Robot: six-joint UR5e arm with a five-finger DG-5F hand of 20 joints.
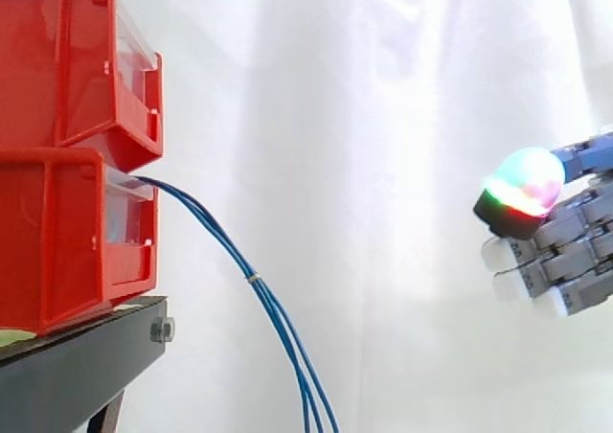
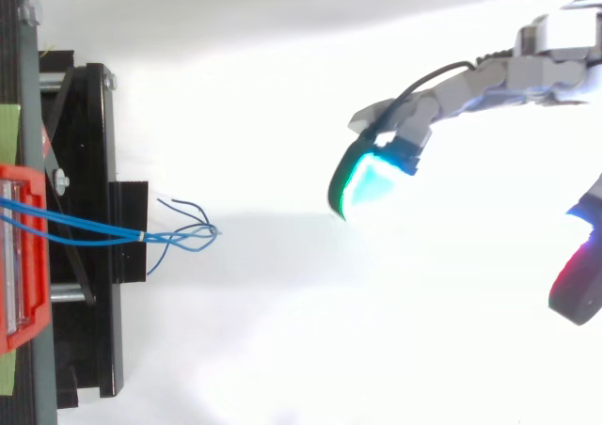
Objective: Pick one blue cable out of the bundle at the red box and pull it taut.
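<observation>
Thin, bendy blue cables [image 1: 255, 280] hang from the lower red plastic box [image 1: 57, 232] on the left. They look light and soft, so pinch one below the tie. The grey robot hand [image 1: 565, 241] is far right, open and holding nothing.

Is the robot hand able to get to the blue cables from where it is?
Probably yes. The hand is well apart from the cables, but only open space lies between them, and the cables hang free out of the red bin.
</observation>
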